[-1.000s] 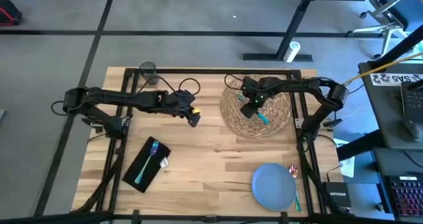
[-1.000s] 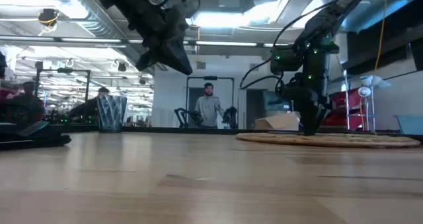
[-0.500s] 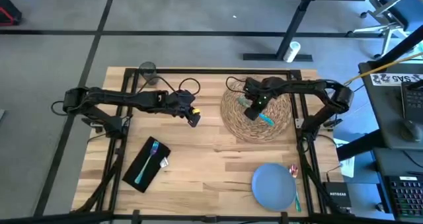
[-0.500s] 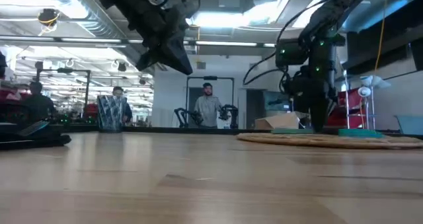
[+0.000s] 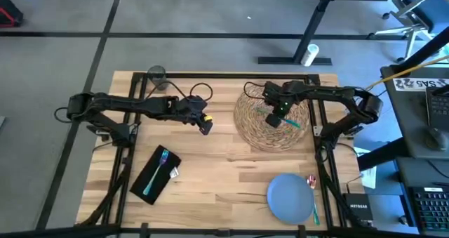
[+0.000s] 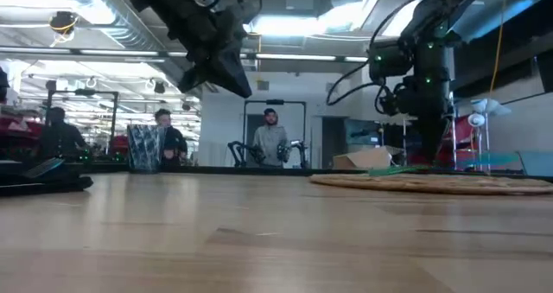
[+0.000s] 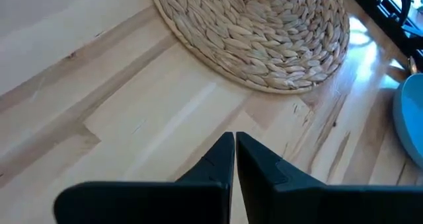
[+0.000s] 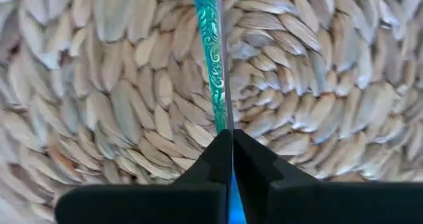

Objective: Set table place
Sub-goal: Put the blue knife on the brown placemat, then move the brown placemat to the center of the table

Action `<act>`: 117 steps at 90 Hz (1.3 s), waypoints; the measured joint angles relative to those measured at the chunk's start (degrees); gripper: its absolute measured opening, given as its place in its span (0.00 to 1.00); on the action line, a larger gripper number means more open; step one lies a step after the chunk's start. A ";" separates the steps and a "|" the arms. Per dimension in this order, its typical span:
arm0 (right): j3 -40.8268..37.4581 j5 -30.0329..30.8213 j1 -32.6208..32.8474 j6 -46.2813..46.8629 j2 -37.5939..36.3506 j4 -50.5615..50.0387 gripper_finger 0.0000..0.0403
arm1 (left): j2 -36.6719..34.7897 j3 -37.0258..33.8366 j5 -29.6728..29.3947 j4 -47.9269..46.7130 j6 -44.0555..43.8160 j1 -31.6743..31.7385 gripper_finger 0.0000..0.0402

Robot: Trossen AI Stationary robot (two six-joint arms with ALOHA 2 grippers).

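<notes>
Nearest, my right gripper (image 8: 231, 141) pinches the teal utensil (image 8: 210, 59) near its middle, fingers pressed against it. Its slim, stiff, light handle looks slippery, so a middle grip suits. Beyond the fingertips it hangs over the woven placemat (image 5: 261, 129). Farther off, my left gripper (image 5: 205, 126) hovers, fingers together.

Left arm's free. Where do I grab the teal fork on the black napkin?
Take the teal fork by the middle of its handle, coming straight down from above, with the jaws closing across its narrow width. It lies flat and diagonal along the black napkin, so a side approach would probably find no edge to get under.
</notes>
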 joint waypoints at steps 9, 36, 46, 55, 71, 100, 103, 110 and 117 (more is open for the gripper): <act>0.02 1.96 -0.02 0.58 0.00 0.65 0.00 | 0.00 0.00 -0.01 -0.01 -0.19 0.00 0.00; 0.07 -1.69 -0.04 3.35 0.00 9.09 0.00 | 0.03 0.00 -2.71 -1.47 -0.22 0.00 0.00; 0.09 -3.45 -0.04 5.64 0.11 13.50 0.00 | 0.62 0.00 -3.89 -3.44 -0.56 0.64 0.00; 0.09 -9.10 0.45 6.67 0.47 16.92 0.00 | 1.03 0.00 -4.02 -4.36 -0.63 0.68 0.00; 0.14 -14.20 4.91 8.54 4.28 23.68 0.00 | 1.03 0.00 -4.41 -3.50 -0.63 0.55 0.00; 0.45 -16.19 14.49 12.09 12.55 25.21 0.00 | 1.04 0.02 -4.48 -1.84 1.83 1.49 0.00; 0.44 -17.36 15.40 12.10 12.67 24.99 0.00 | 1.31 0.02 -4.51 -1.76 2.30 1.84 0.00; 0.33 -21.46 17.17 12.37 12.75 24.90 0.00 | 1.95 0.02 -4.53 -0.89 3.76 2.61 0.00; 0.26 -23.57 18.66 13.68 12.58 24.35 0.00 | 3.07 0.02 -4.28 0.51 5.31 3.19 0.00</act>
